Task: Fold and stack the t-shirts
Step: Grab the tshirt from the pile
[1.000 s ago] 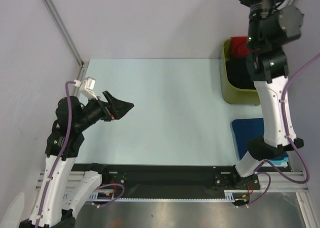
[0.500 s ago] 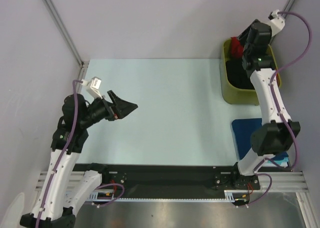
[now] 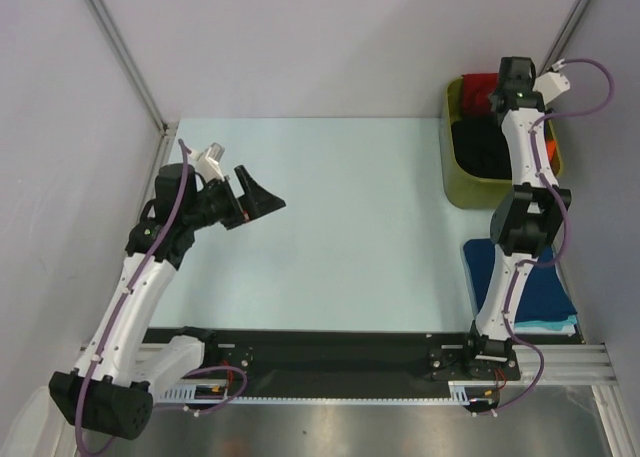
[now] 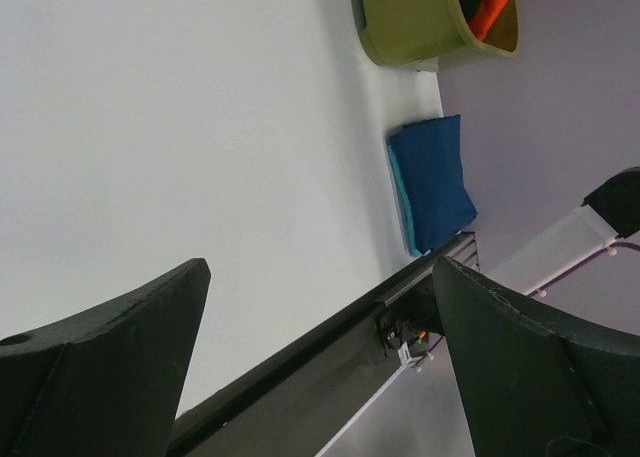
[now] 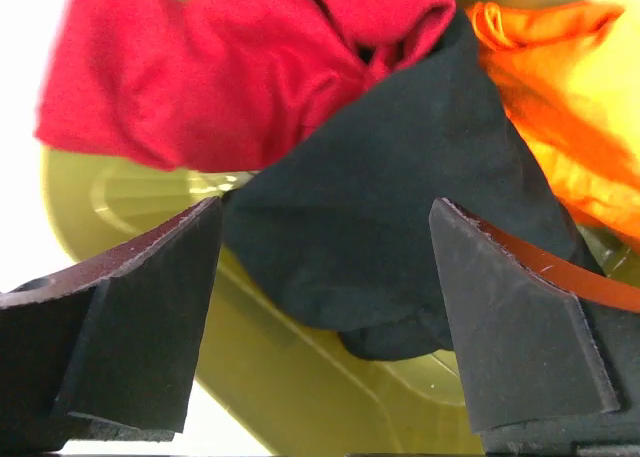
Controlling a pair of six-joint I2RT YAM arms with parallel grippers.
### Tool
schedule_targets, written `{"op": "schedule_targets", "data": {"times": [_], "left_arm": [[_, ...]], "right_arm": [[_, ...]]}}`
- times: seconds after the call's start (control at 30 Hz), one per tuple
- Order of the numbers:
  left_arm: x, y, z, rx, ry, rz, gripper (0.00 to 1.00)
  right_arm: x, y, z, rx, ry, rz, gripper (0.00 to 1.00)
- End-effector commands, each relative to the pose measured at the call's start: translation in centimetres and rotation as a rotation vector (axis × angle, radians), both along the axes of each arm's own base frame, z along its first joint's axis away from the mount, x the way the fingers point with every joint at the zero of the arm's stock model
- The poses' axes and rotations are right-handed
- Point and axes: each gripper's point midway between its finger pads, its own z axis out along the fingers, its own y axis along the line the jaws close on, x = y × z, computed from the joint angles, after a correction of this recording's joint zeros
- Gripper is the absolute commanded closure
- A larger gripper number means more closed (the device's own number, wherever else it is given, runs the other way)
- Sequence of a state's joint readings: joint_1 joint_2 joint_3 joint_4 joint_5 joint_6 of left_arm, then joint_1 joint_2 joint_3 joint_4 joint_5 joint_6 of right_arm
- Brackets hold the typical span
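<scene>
An olive-green bin (image 3: pixel 463 182) at the back right holds unfolded t-shirts: a red one (image 5: pixel 220 67), a black one (image 5: pixel 400 197) and an orange one (image 5: pixel 560 97). My right gripper (image 5: pixel 325 212) hangs open just above the black shirt, with nothing between its fingers; from above, the right gripper (image 3: pixel 503 92) is over the bin's far end. A folded dark blue shirt (image 3: pixel 520 272) lies on a teal one (image 4: pixel 400 192) at the table's near right. My left gripper (image 3: pixel 262 199) stands open and empty over the left of the table.
The pale table (image 3: pixel 340 207) stretches between the arms. A black rail (image 3: pixel 330 352) runs along the near edge. Grey walls close in the back and left. The right arm (image 3: pixel 525 217) reaches over the folded stack.
The right arm has swung down from high above to the bin, and its jaws have gone from shut to open. The left arm has shifted a little forward and to the right.
</scene>
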State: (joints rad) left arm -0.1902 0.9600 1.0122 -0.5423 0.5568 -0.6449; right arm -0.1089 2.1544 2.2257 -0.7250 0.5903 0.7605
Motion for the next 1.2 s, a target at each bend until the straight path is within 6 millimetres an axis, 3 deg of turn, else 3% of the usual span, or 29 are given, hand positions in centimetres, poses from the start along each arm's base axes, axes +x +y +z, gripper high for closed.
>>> {"op": "schedule_targets", "data": {"times": [0.0, 0.2, 0.3, 0.43, 0.47, 0.53, 0.57, 0.6, 0.67, 0.7, 0.8, 0.87, 0.9, 0.93, 1.0, 1.03, 1.07, 1.13, 1.17], "left_arm": [[1.1, 0.4, 1.7, 0.033, -0.065, 0.002, 0.0], [2.7, 0.6, 1.6, 0.079, -0.061, 0.005, 0.0], [3.2, 0.7, 1.7, 0.105, -0.064, 0.008, 0.0], [3.6, 1.1, 1.6, 0.148, -0.067, 0.017, 0.0], [3.8, 1.2, 2.0, 0.157, -0.08, 0.018, 0.0], [4.0, 1.3, 2.1, 0.168, -0.082, 0.022, 0.0], [4.1, 1.3, 2.4, 0.169, -0.088, 0.026, 0.0], [4.3, 1.2, 2.5, 0.166, -0.09, 0.025, 0.0], [4.3, 0.9, 2.9, 0.148, -0.095, 0.016, 0.0], [4.3, 0.7, 3.1, 0.137, -0.094, 0.011, 0.0], [4.1, 0.7, 4.1, 0.129, -0.116, 0.008, 0.0], [3.6, 0.8, 5.1, 0.134, -0.144, 0.014, 0.0], [3.3, 0.7, 5.5, 0.135, -0.16, 0.009, 0.0], [3.0, 0.7, 5.8, 0.132, -0.164, 0.009, 0.0], [1.7, 1.0, 6.6, 0.119, -0.18, 0.014, 0.0], [1.2, 1.0, 6.5, 0.106, -0.168, 0.014, 0.0], [0.0, 1.1, 7.2, 0.091, -0.193, 0.014, 0.0], [-1.2, 1.1, 7.2, 0.073, -0.181, 0.013, 0.0], [-2.2, 1.3, 6.7, 0.07, -0.164, 0.01, 0.0]], "right_arm": [[-0.3, -1.6, -1.5, 0.02, 0.038, -0.079, 0.12], [1.4, -2.5, -5.0, 0.042, 0.066, -0.068, 0.14], [2.3, -2.9, -6.0, 0.052, 0.053, -0.06, 0.27], [3.8, -3.0, -6.1, 0.051, 0.024, -0.025, 0.49], [4.1, -3.1, -5.3, 0.052, 0.008, -0.02, 0.64], [4.3, -2.9, -3.8, 0.051, -0.014, 0.002, 0.82], [4.2, -2.8, -2.9, 0.047, -0.027, 0.006, 1.0], [3.9, -2.7, -0.3, 0.029, -0.064, 0.016, 1.0], [3.3, -2.5, 2.2, 0.015, -0.101, 0.023, 1.0], [2.4, -2.2, 5.1, 0.002, -0.145, 0.029, 1.0], [1.1, -0.9, 10.1, -0.042, -0.219, 0.056, 1.0], [-0.7, 0.0, 15.7, -0.118, -0.311, 0.092, 1.0], [-1.2, 0.9, 17.7, -0.141, -0.353, 0.108, 1.0], [-2.8, 1.6, 21.5, -0.173, -0.447, 0.117, 1.0], [-4.3, 3.2, 25.2, -0.221, -0.527, 0.152, 1.0], [-5.8, 3.8, 28.7, -0.243, -0.614, 0.159, 1.0], [-6.7, 4.4, 30.6, -0.275, -0.644, 0.176, 1.0], [-8.3, 7.4, 34.7, -0.309, -0.76, 0.233, 1.0], [-10.1, 8.6, 37.0, -0.343, -0.807, 0.256, 1.0]]}}
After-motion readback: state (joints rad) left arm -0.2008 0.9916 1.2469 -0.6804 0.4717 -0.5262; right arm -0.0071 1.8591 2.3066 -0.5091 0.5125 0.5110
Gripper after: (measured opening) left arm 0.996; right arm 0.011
